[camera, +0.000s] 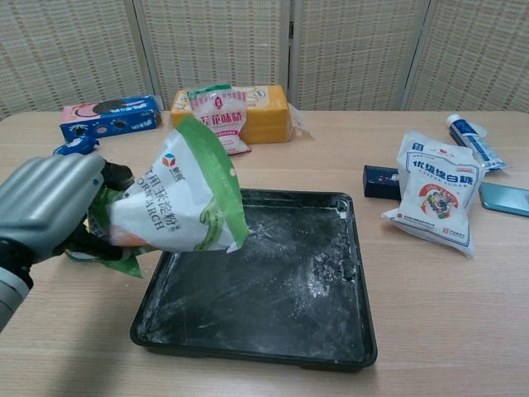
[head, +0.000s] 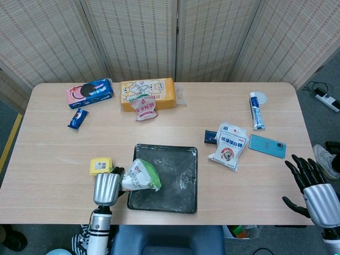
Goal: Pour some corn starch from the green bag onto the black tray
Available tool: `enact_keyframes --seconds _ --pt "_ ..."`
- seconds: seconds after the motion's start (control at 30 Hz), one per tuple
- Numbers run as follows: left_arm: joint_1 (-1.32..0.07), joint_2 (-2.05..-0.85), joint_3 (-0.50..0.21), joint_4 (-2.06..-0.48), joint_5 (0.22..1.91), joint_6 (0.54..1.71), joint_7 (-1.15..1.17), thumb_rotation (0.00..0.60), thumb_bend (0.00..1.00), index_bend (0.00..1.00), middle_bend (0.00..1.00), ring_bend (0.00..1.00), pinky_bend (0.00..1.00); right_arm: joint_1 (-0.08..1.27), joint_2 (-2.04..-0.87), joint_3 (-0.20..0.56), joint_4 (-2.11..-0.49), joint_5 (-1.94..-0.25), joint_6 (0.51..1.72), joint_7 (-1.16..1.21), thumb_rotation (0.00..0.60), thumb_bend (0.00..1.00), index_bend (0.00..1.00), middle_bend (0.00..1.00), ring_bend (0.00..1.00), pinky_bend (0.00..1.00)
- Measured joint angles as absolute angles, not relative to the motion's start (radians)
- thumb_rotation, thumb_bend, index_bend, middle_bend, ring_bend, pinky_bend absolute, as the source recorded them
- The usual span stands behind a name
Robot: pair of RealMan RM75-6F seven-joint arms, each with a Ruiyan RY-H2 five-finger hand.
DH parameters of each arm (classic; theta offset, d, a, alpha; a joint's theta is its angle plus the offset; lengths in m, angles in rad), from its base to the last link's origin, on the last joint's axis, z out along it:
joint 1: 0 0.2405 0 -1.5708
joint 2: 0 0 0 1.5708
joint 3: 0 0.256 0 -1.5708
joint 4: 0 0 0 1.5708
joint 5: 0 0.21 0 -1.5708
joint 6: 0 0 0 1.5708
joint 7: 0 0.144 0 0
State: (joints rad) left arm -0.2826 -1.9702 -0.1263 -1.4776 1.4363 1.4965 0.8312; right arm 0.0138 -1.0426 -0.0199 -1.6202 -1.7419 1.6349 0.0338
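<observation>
From the head view, your left hand [head: 106, 188] holds the green bag [head: 141, 176] tight by its bottom end, and the bag leans out over the left side of the black tray [head: 178, 196], while your right hand [head: 312, 187] hovers over the table's front right corner with its fingers spread and nothing in it. From the chest view, your left hand [camera: 45, 207] grips the green bag [camera: 186, 198] tipped toward the black tray [camera: 347, 281], which has white powder on it

Toothpaste tube [head: 256, 110] beside teal phone [head: 267, 145]
</observation>
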Motion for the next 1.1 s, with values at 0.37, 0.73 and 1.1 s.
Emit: enact_keyframes --seconds 0.37,0.73,1.1 --pt "-0.337 -2.069 -0.118 -1.281 1.542 1.530 0.889 0.600 0.29 0.59 0.73 1.00 1.00 0.015 -1.042 -0.022 -1.620 -1.744 1.631 0.033 0.600 0.21 0.00 0.00 0.00 0.00" --pt "-0.352 -2.098 -0.079 -1.148 1.661 1.599 0.877 0.600 0.29 0.59 0.73 1.00 1.00 0.014 -1.040 -0.025 -1.623 -1.747 1.631 0.033 0.600 0.21 0.00 0.00 0.00 0.00" --pt "-0.371 -2.144 -0.052 -0.986 1.742 1.638 0.871 0.600 0.28 0.59 0.73 1.00 1.00 0.013 -1.039 -0.025 -1.622 -1.747 1.631 0.037 0.600 0.21 0.00 0.00 0.00 0.00"
